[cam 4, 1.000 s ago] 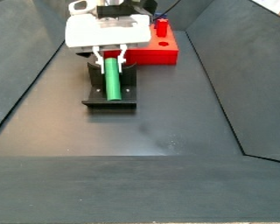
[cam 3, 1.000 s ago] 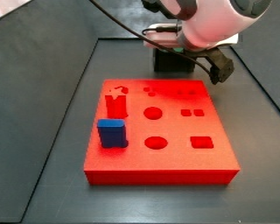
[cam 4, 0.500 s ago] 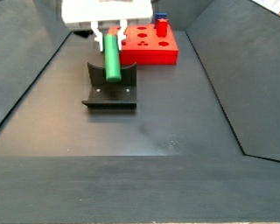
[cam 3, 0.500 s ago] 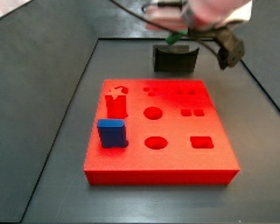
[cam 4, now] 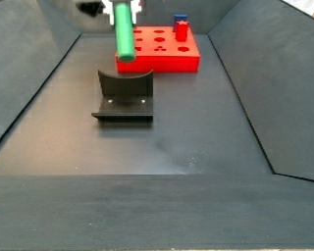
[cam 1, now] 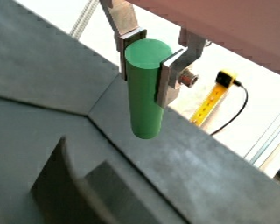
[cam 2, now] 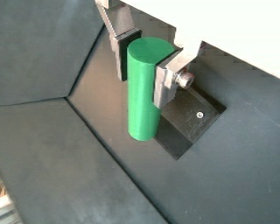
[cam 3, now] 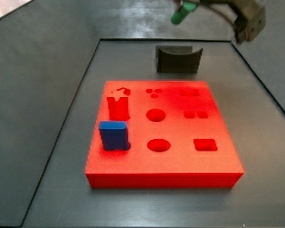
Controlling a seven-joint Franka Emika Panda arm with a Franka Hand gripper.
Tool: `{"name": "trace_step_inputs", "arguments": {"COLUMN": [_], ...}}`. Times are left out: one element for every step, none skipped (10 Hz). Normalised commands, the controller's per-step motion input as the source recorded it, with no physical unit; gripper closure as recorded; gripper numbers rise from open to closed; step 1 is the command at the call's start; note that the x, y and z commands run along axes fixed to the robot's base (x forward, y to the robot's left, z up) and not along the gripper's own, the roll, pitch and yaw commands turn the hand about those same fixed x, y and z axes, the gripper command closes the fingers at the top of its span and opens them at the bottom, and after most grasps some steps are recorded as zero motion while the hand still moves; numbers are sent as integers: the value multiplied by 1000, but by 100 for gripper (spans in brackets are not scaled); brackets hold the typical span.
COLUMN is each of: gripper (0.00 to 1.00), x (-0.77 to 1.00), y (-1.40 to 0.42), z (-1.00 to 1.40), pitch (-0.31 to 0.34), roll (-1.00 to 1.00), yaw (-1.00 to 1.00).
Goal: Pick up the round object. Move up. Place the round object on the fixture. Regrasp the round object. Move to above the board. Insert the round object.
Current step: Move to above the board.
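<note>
Lab test rig: dark walled tray (cam 4: 238, 118) enclosing the red board (cam 3: 169, 134) and fixture (cam 4: 125, 98) (purpose-built); gripper (cam 2: 145, 54) is hanging above, clamping the peg (cam 2: 145, 87).

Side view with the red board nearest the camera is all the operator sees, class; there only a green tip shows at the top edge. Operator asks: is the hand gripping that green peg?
Observer: Yes. In both wrist views the hand has its fingers closed on the green peg, near its upper end.
Operator: Is the peg upright or tilted?
Observer: In a side view the green peg hangs tilted.
Operator: Is it touching the fixture?
Observer: No. In a wrist view its lower end hangs clear above the fixture.
</note>
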Motion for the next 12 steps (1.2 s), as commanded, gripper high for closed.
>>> {"name": "trace_step_inputs", "arguments": {"gripper": [100, 100, 100, 100, 100, 100, 100, 100, 100, 100, 100, 100], "x": [-54, -53, -53, -50, -47, -39, -26, -8, 2, 10, -607, -609], "y": [-111, -102, -97, -89, -84, -71, -61, -44, -38, -29, -1000, -1000], "z": [1000, 1000, 1000, 1000, 1000, 1000, 868, 635, 518, 284, 208, 179], "pitch": [35, 34, 39, 46, 50, 64, 73, 90, 98, 118, -26, -35], "roll": [-46, -42, -42, -43, -45, -46, -45, -38, -41, -42, -1000, -1000], "yaw": [37, 31, 29, 28, 27, 27, 29, 32, 37, 50, -109, -107]}}
